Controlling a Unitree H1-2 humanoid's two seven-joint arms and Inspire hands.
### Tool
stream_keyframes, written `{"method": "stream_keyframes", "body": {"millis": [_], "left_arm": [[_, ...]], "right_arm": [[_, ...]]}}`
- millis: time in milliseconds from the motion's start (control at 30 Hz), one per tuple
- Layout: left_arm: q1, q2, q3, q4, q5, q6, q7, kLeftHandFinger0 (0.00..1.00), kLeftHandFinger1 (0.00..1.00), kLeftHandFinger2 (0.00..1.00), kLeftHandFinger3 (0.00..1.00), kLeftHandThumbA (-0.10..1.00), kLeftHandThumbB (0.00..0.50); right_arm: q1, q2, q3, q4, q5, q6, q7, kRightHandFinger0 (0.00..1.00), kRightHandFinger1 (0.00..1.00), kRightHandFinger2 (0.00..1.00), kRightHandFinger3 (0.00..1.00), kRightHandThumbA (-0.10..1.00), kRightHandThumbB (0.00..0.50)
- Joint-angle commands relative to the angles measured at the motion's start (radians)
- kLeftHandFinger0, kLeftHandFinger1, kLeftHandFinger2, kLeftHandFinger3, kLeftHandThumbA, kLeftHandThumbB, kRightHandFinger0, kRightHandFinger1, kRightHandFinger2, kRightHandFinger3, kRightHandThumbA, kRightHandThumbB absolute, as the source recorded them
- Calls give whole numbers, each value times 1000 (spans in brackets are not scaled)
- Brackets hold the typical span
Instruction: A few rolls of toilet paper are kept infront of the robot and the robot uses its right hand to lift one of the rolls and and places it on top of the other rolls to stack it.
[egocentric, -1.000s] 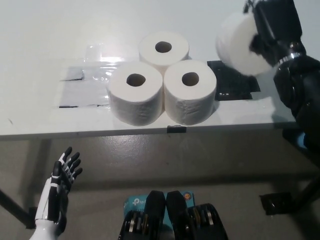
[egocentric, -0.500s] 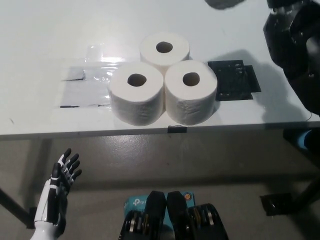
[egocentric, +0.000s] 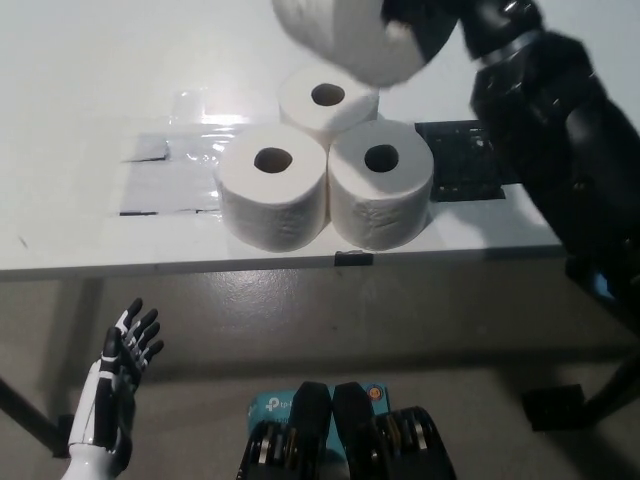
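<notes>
The right hand (egocentric: 425, 25) is gripping a lifted roll (egocentric: 345, 38) above the three rolls (egocentric: 325, 165), stacking undone, while the left hand (egocentric: 120, 370) is hanging spread.

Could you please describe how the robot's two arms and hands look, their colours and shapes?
The left hand is white with black finger segments, on a slim white forearm. The right hand and its arm are black, bulky and rounded, with a thin metallic ring near the wrist.
</notes>
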Motion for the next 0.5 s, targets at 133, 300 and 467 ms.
{"method": "stream_keyframes", "body": {"millis": [133,300,467], "left_arm": [[-10,17,-4,-38,3,-20,-19,1000,1000,1000,1000,1000,151],[-5,16,-4,-34,0,-25,-19,1000,1000,1000,1000,1000,169],[-6,12,-3,-31,-1,-30,-17,1000,1000,1000,1000,1000,139]], "right_arm": [[-65,12,13,85,35,-62,144,0,0,83,6,316,0],[-78,27,26,135,18,-73,160,0,0,200,128,266,0],[-107,46,20,230,37,-118,157,0,0,235,283,243,0]]}}
